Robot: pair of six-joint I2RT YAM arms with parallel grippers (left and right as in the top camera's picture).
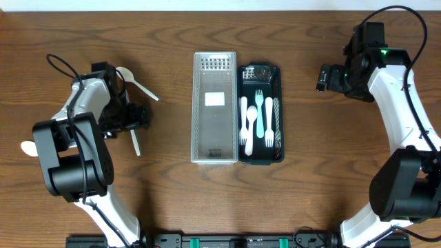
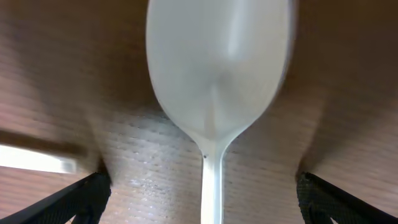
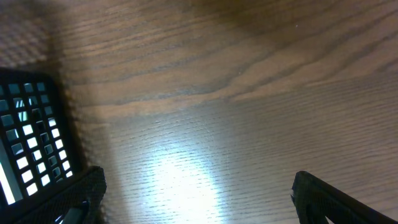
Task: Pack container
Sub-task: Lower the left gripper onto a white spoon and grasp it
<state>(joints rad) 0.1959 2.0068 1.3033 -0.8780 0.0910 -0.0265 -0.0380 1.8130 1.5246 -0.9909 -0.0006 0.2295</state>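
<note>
the clear container [image 1: 214, 134] lies at the middle of the wooden tabletop [image 1: 172, 41], its long side running away from the robot, with a white label [image 1: 214, 98] on its floor. touching the clear container's right side is a dark green basket [image 1: 260, 71] of about the same length, and in it white forks and spoons and one teal fork [image 1: 252, 120] lie lengthwise, side by side. well to the left of the clear container, the left fingers [image 1: 138, 114] hang low over the tabletop, spread as wide as they go and holding nothing. in the left wrist view a white spoon [image 2: 217, 68] lies flat on the wood with its bowl away from the camera and its handle running back between the two dark fingers [image 2: 81, 196], touching neither. overhead, a white spoon lies just beyond these fingers and a white handle [image 1: 135, 141] sticks out on their near side; which of the two the wrist camera sees, i cannot tell. farther left of the clear container, by the left forearm, another white piece [image 1: 29, 147] shows. to the right of the clear container, past the basket and apart from it, the right fingers [image 1: 324, 76] are also fully spread and hold nothing; the right wrist view shows bare wood between them and a corner of the basket's grid at the left edge.
</note>
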